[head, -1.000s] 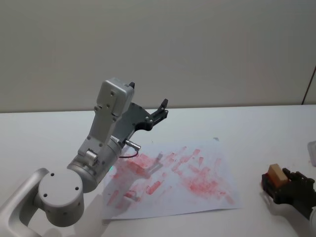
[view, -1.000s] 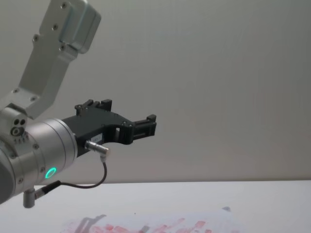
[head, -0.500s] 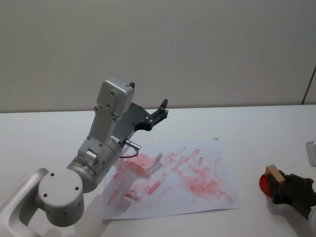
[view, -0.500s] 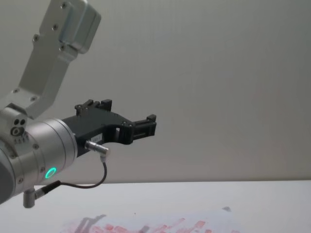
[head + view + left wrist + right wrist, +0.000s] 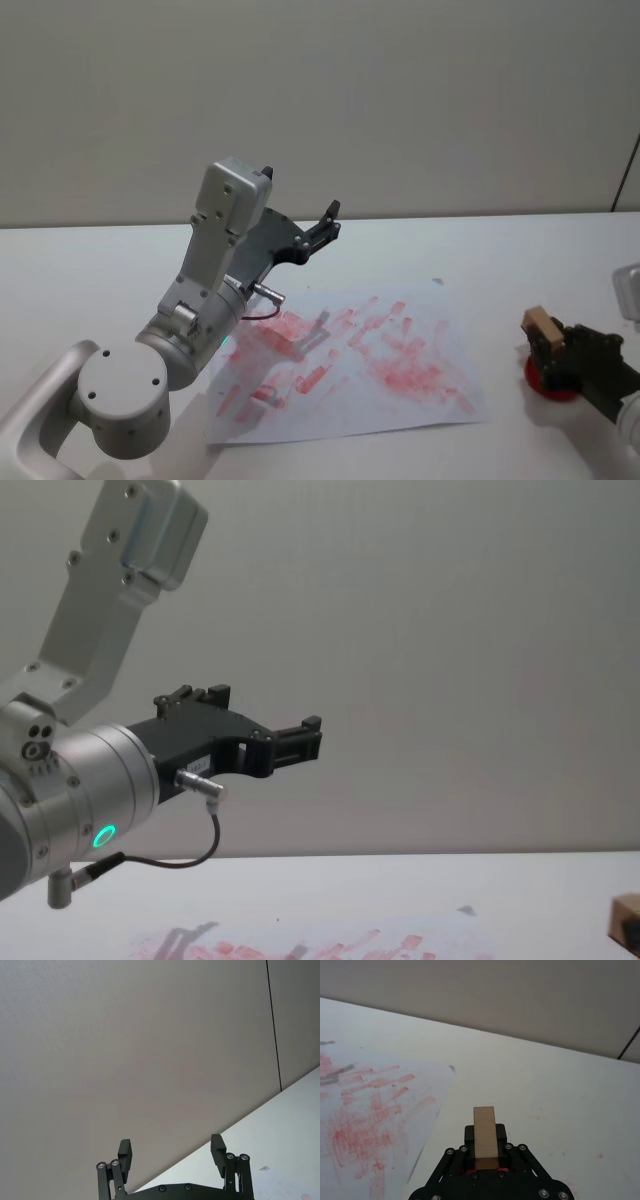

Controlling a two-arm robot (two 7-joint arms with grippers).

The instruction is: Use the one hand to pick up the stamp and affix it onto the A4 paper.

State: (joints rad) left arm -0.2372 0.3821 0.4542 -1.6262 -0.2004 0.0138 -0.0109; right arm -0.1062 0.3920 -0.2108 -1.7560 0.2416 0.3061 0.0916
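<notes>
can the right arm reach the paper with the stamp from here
Probably yes: the right tool grips the stamp right of the A4 paper, with bare table between; the left arm is raised over its left part.

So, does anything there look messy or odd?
Only the A4 paper: it lies askew on the table, crowded with smeared, overlapping red prints. The right end effector holds the stamp beside it; the left end effector hangs raised.

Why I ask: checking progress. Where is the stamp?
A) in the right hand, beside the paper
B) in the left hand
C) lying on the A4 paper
A: the stamp sits clamped in the right hand, just right of the A4 paper.
</notes>
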